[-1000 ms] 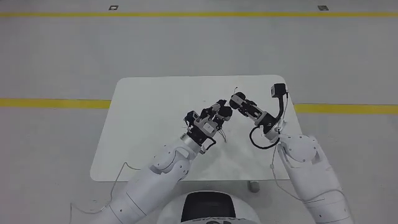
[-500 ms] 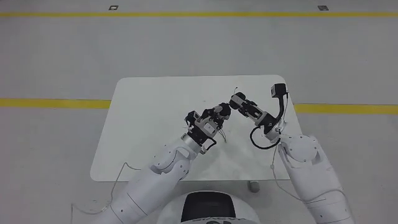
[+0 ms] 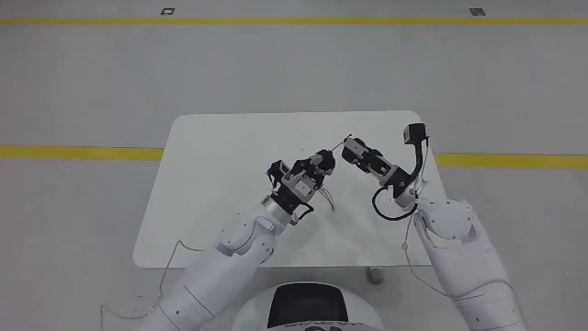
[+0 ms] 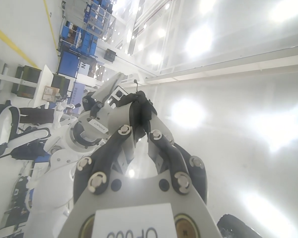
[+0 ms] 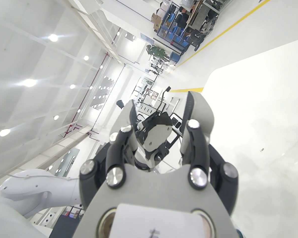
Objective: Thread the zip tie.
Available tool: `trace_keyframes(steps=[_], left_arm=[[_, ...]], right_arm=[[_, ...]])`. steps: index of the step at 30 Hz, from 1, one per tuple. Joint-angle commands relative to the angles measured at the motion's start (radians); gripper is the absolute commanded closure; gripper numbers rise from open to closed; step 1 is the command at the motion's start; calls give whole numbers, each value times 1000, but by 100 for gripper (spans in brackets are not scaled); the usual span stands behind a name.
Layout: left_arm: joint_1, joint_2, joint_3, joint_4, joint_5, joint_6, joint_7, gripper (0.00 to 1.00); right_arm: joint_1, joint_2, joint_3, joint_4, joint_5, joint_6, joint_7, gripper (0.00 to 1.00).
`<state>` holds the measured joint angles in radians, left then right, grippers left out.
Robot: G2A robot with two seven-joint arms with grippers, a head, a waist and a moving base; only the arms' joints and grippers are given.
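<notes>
The zip tie (image 3: 338,142) is a thin black strap held above the white table (image 3: 211,193). My left gripper (image 3: 319,162) is shut on its lower end, and the free end sticks up and away towards the far right. In the left wrist view the black fingertips (image 4: 138,101) pinch the zip tie (image 4: 136,85), whose tip pokes out past them. My right gripper (image 3: 353,152) hangs just right of the strap. It stands open (image 5: 161,111), and the left gripper (image 5: 154,131) with the zip tie (image 5: 164,97) lies beyond the gap between its fingers.
The table's right half (image 5: 250,87) lies under the right arm, with its far and right edges close by. Grey floor with yellow lines (image 3: 83,153) surrounds the table.
The two grippers have drawn slightly apart: the left one shifted a little left, the right one a little right. The zip tie's strap now shows as a line between them.
</notes>
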<state>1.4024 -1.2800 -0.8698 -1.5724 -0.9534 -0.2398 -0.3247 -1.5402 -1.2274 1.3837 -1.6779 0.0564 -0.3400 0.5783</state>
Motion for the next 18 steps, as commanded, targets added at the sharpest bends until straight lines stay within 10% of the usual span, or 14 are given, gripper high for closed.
trace_keyframes(steps=[1, 18], left_arm=[[4, 3, -13, 4, 11, -5, -23, 100], [3, 17, -49, 30, 124, 7, -80, 100]], right_arm=[[-3, 3, 12, 1, 22, 0, 15, 0], [0, 16, 56, 21, 123, 22, 130, 0]])
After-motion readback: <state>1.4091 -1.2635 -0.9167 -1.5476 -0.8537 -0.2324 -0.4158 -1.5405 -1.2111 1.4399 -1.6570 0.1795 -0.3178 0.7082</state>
